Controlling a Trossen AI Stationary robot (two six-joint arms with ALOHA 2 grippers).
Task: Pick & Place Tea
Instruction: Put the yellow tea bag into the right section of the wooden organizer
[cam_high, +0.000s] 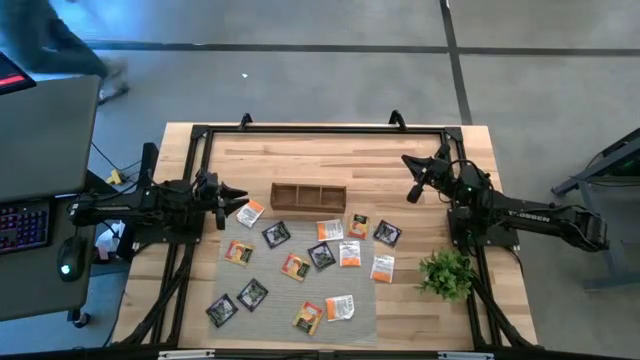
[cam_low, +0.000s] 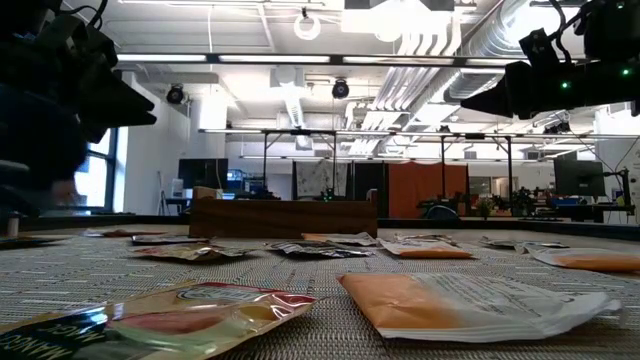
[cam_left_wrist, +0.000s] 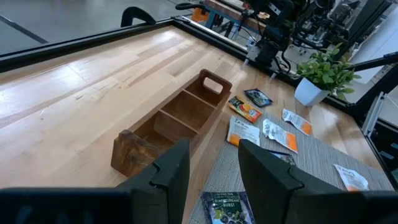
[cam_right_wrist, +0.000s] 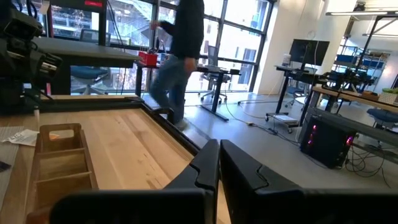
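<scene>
Several small flat tea sachets, black, orange and white with orange print, lie scattered flat on a grey woven mat, for instance a black one and an orange one. A white and orange sachet lies off the mat's far left corner. My left gripper hovers open just left of that sachet, above the table; its wrist view shows the open fingers over a black sachet. My right gripper hangs shut over the bare wood at the far right, away from the tea.
A wooden box with three compartments stands just beyond the mat, between the two grippers. A small green plant in a white pot stands at the mat's right. A black frame borders the table. A person walks in the room behind.
</scene>
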